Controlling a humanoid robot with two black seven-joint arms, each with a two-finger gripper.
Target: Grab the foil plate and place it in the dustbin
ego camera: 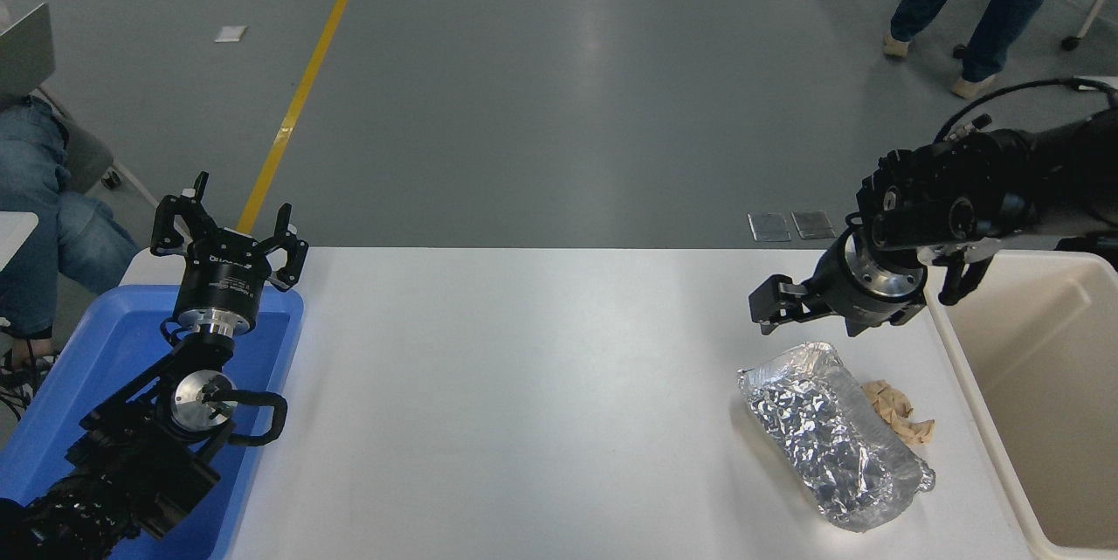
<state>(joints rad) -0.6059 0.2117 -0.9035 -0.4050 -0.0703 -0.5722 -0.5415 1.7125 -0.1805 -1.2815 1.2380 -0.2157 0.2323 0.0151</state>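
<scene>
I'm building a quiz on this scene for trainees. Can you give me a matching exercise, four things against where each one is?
Things:
1. foil plate
2. dustbin
3. blue tub
4. paper wad

Places:
A. at the table's left end
B. past the table's right edge
C. between the foil and the bin, on the table
D. on the table, below the right end effector

Pairs: 1-D, 2-B, 3-A, 4-C

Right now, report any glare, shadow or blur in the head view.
Head view: sharp overall. The foil plate glints with broken highlights. Pale ceiling-light streaks sheen the grey floor. Soft, faint shadows lie on the white table. The right pincer shows no motion blur.
</scene>
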